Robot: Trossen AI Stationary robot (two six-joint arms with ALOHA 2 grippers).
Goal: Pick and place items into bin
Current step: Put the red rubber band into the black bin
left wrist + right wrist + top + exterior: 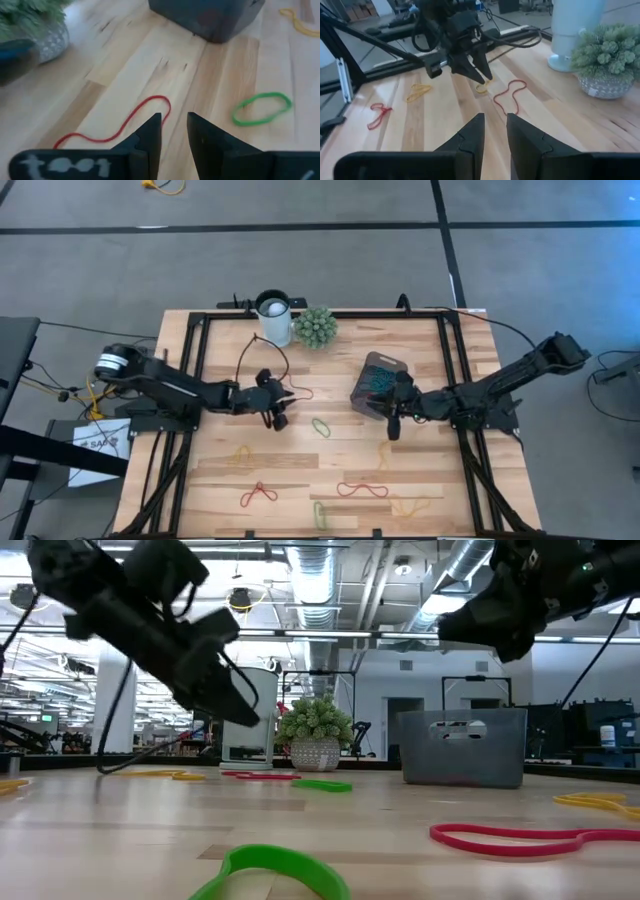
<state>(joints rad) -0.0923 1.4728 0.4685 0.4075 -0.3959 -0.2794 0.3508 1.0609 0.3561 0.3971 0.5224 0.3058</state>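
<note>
Clock read from above, twelve at the table's (420, 350) far edge. Nearest, along the front edge: green band (319, 514) at six, knotted red band (258, 496) at seven, long red band (362, 489) and yellow band (410, 506) at five. Farther in, faint yellow band (240, 452) at eight and green loop (321, 426) at the centre. Left gripper (278, 420) just at nine of that loop, above the wood, fingers slightly parted and grasping nothing; thin red band (298, 392) beside it. Right gripper (392, 428) at three, released likewise and empty, hanging over the bin (378, 385). Bin at two, bluish-green bands showing inside. Farthest, at twelve: white cup (273, 317) and green plant ball (314, 326).
</note>
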